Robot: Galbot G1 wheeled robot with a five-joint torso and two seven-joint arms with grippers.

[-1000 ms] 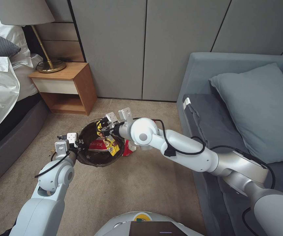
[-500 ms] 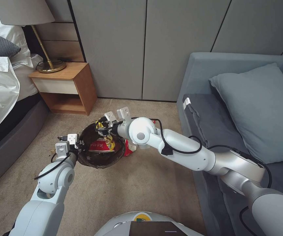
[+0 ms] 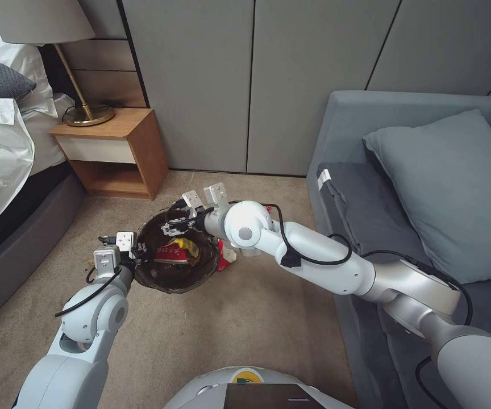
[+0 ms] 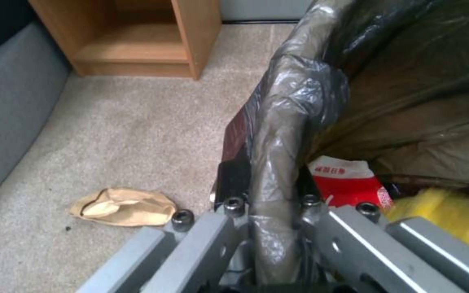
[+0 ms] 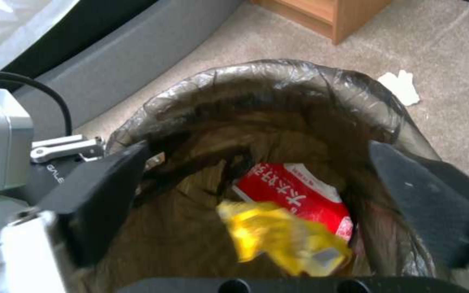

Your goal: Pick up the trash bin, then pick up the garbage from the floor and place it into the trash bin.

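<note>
Carpet floor by the bed. Left hand [image 3: 133, 254] pinches the trash bin [image 3: 173, 284] rim; thin liner could slip. Yellow wrapper [image 5: 283, 238] sits inside bin. Right hand [image 3: 175, 221] spread above; retracting could snag the bag.

Yellow wrapper [image 3: 187, 245] out of the right gripper [image 3: 175, 222], now inside the trash bin [image 3: 160, 279], jaws apart.

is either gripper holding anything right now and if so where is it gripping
The left gripper is clamped on the bag-covered rim of the trash bin. The right gripper is open above the bin, holding nothing; the yellow wrapper is inside the bin.
</note>
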